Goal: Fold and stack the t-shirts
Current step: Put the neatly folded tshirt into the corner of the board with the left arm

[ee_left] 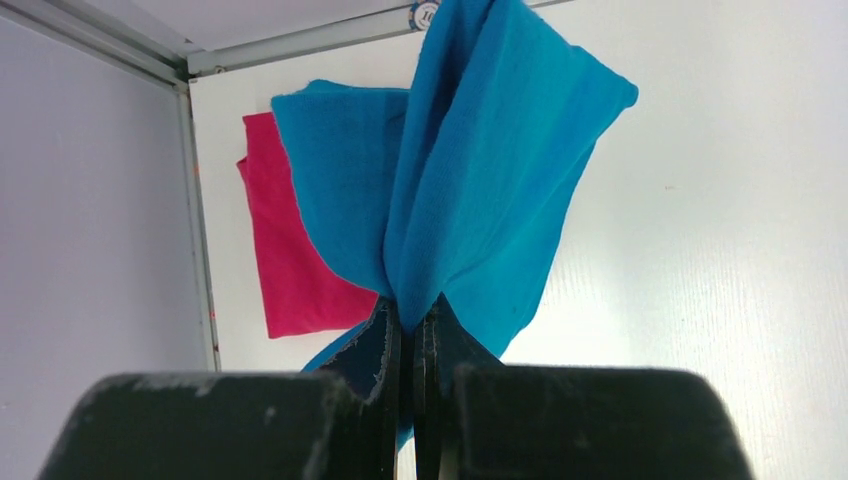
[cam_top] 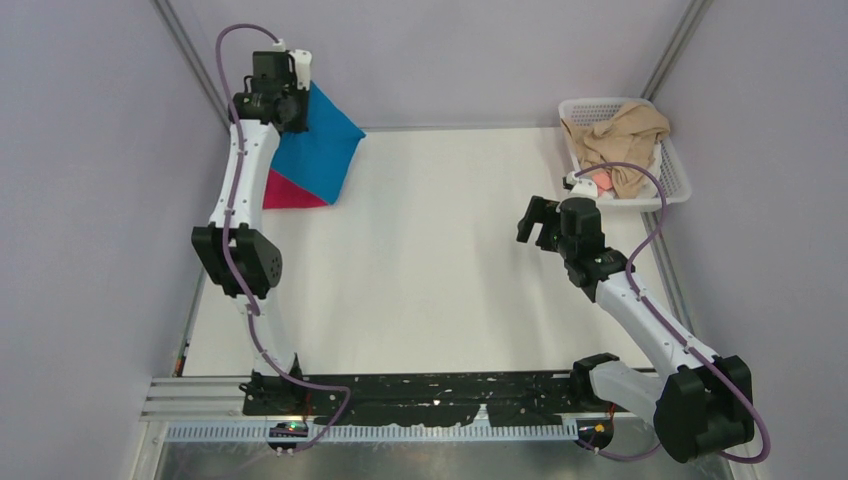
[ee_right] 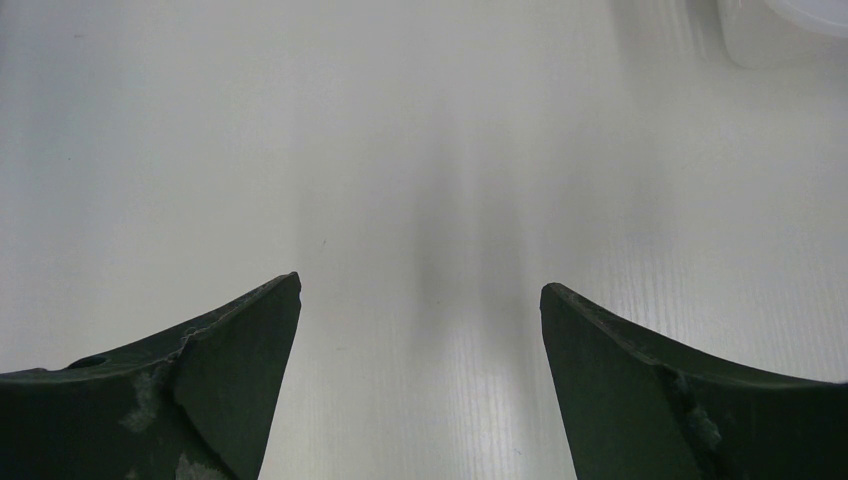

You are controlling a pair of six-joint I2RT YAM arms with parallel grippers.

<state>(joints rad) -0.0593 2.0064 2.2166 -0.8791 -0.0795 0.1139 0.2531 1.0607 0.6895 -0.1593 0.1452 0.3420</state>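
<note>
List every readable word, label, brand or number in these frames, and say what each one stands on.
"10": my best reading of the small round sticker at the table's far edge. It is cut off by the frame and partly hidden by cloth, so this is not certain.
No print shows on the blue t-shirt, the crimson t-shirt or the basket.
Nothing else can be read in any view.

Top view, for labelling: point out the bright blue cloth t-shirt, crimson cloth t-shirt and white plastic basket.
Blue t-shirt point(cam_top: 322, 150): top view, middle panel.
Crimson t-shirt point(cam_top: 286, 195): top view, exposed corner.
White basket point(cam_top: 677, 165): top view, right wall.
</note>
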